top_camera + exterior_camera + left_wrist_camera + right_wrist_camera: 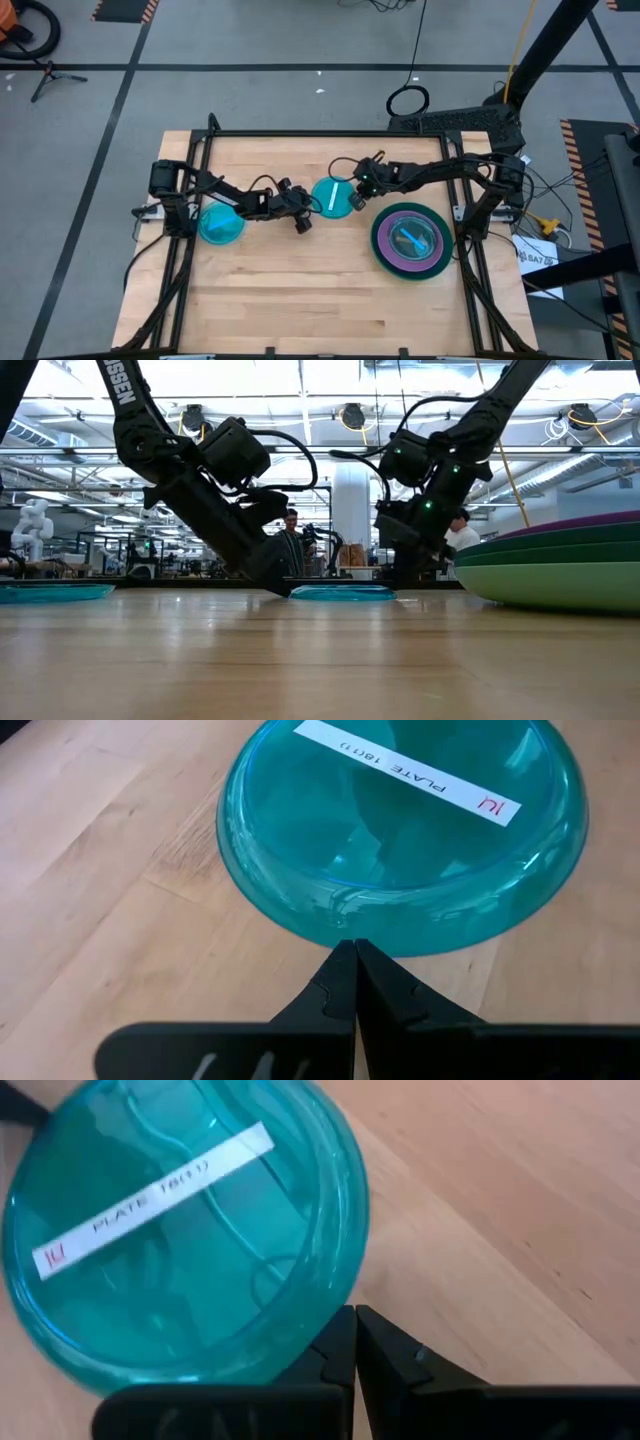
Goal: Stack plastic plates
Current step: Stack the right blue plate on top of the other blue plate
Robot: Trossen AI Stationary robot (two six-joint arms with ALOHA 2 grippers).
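Note:
A small cyan plate [333,197] with a white label lies upside down, rim down, on the wooden table's middle. It also shows in the left wrist view [400,830] and the right wrist view [180,1230]. My left gripper [303,216] is shut, low at the plate's near-left side. My right gripper [358,198] is shut at the plate's right side. A second cyan plate [220,222] lies flat at the left, under my left arm. A stack of large green and purple plates [410,240] lies at the right. My left gripper has its shut fingertips [340,970] against the cyan plate's rim [345,925], slanting down from the table's left; the tips are down at the tabletop. My right gripper has its shut fingertips [340,1342] at the plate's rim [335,1295] from the right; whether they touch it, I cannot tell. The plate lies flat on the table.
The stack shows close at the right in the low view [560,565]. Black frame rails [330,133] run along the table's far edge and down both sides. Bare wood [300,300] fills the table's near half. People stand in the room behind the table [290,545].

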